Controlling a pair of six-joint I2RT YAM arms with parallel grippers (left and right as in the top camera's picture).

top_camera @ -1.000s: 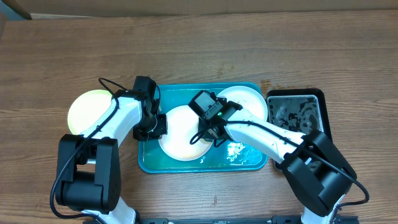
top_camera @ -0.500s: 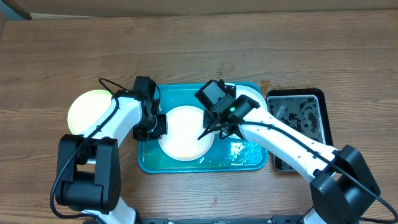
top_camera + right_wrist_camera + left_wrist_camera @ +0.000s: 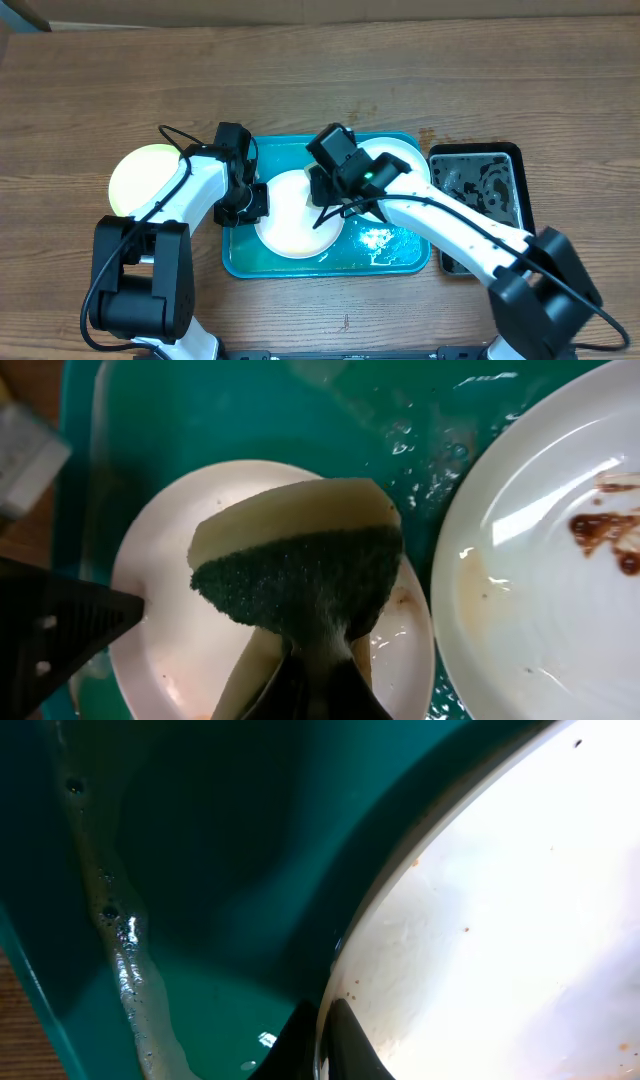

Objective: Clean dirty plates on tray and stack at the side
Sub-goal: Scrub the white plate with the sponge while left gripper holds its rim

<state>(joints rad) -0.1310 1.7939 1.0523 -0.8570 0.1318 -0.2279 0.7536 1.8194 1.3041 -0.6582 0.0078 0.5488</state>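
Observation:
The turquoise tray [image 3: 240, 262] holds two white plates. The nearer white plate [image 3: 290, 222] lies left of centre; my left gripper [image 3: 253, 201] is shut on its left rim, as the left wrist view shows [image 3: 325, 1042], with small brown specks on the plate [image 3: 500, 920]. My right gripper [image 3: 328, 205] is shut on a yellow sponge with a green scouring face [image 3: 300, 570], held just over this plate [image 3: 170, 630]. The second white plate [image 3: 405, 165] at the tray's back right has brown smears [image 3: 600, 525]. The yellow-green plate [image 3: 140, 175] lies on the table to the left.
A smaller black tray [image 3: 480, 190] with wet dark contents stands right of the turquoise tray. Water and foam lie on the turquoise tray's floor [image 3: 385, 240]. The wooden table's back edge meets a pale wall [image 3: 320, 12].
My right arm has swung back and then left over the nearer white plate, carrying the sponge. My left arm has not moved.

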